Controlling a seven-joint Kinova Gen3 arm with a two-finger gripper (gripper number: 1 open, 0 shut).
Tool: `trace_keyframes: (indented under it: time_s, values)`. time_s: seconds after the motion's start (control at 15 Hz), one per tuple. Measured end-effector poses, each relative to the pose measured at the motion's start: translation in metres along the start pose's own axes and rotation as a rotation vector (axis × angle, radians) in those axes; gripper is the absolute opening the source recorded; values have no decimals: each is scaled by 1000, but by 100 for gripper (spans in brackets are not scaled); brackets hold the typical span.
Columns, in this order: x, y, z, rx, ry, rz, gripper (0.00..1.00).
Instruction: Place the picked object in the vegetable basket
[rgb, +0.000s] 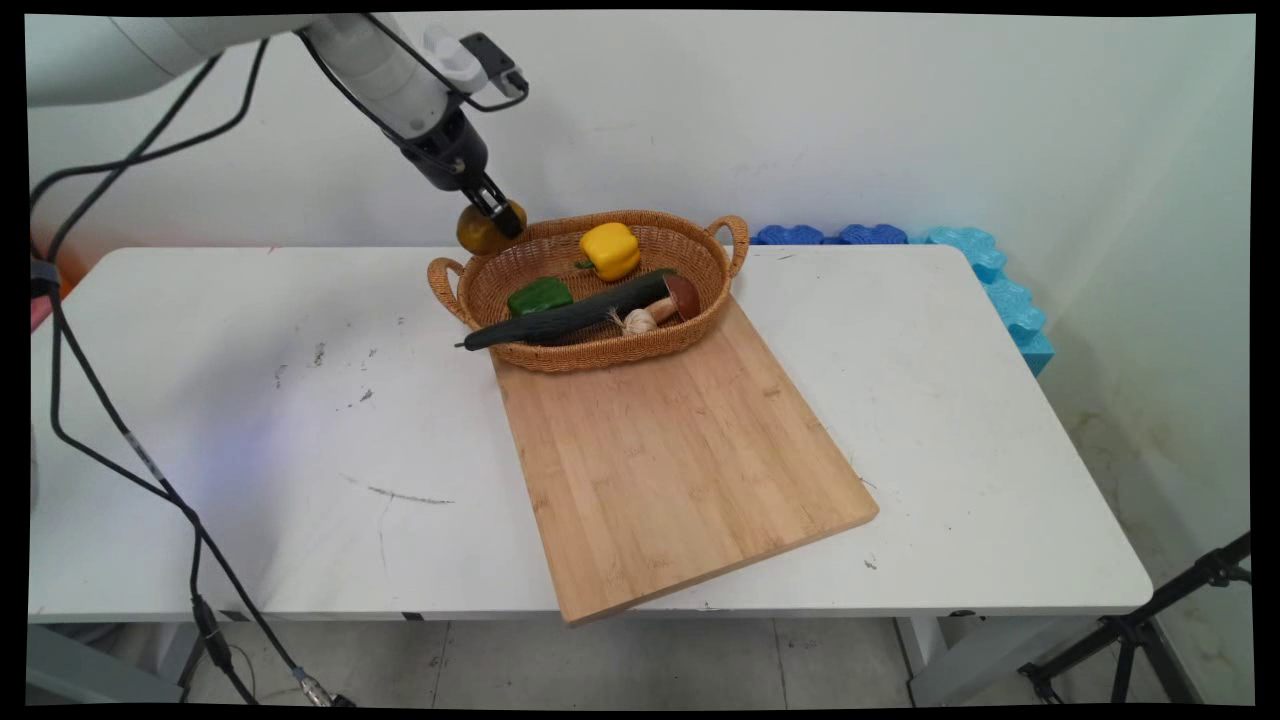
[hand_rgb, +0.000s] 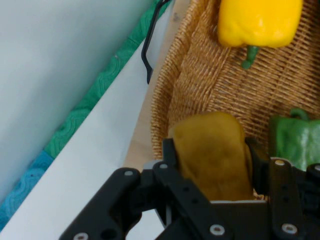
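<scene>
I see gripper (rgb: 497, 212) clamped on brownish-yellow potato (rgb: 483, 232), held at far left rim of wicker basket (rgb: 600, 352). Basket sits on far end of wooden cutting board (rgb: 680, 465) (white table (rgb: 250, 420) beneath). Inside: yellow pepper (rgb: 611, 249), green pepper (rgb: 539, 296), cucumber (rgb: 570, 318) poking over rim, mushroom (rgb: 679, 298), garlic (rgb: 639, 321).

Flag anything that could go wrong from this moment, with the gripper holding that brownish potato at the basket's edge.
The gripper holds the potato over the basket rim, so a slip might drop it outside. The basket is crowded; the cucumber already sticks out over the rim and could get knocked.
</scene>
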Motion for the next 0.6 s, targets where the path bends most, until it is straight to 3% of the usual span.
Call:
trace_keyframes:
  time_s: [0.6]
  values:
    - [9,7,52,-23,-6,-48,0]
